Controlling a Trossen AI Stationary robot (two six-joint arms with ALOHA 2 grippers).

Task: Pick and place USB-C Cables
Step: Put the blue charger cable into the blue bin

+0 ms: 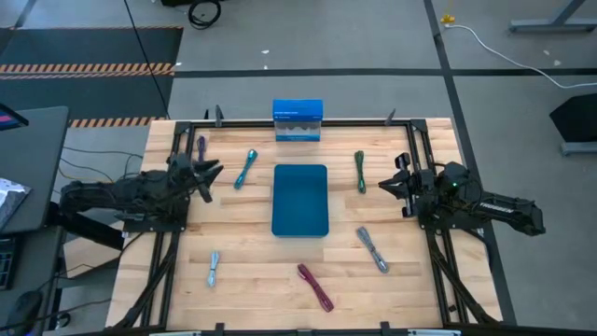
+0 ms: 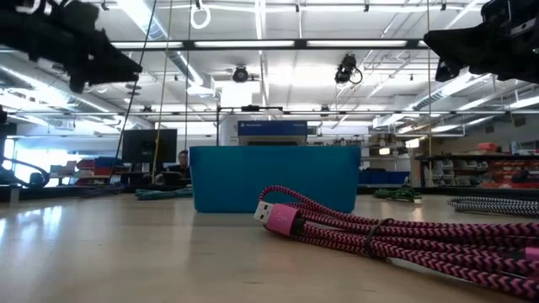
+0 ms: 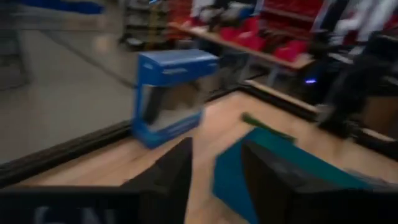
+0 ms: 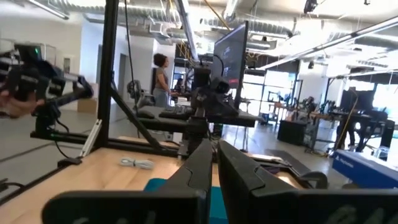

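Note:
Six cable bundles lie flat on the wooden table around a teal bin [image 1: 299, 200]: purple [image 1: 201, 147], teal [image 1: 245, 169], green [image 1: 360, 172], grey [image 1: 372, 249], pale blue [image 1: 214, 268] and magenta-red [image 1: 315, 287]. The magenta-red one fills the front of the low view [image 2: 379, 236]. My left gripper [image 1: 210, 177] hovers open and empty above the table, left of the bin, between the purple and teal cables. My right gripper [image 1: 385, 185] hovers shut and empty right of the bin, beside the green cable. Both arms are raised in the low view.
A blue carton [image 1: 298, 121] stands at the table's far edge behind the bin; it also shows in the left wrist view [image 3: 171, 93]. Black frame rails [image 1: 422, 168] run along the table's sides and back. People and workbenches show in the room beyond.

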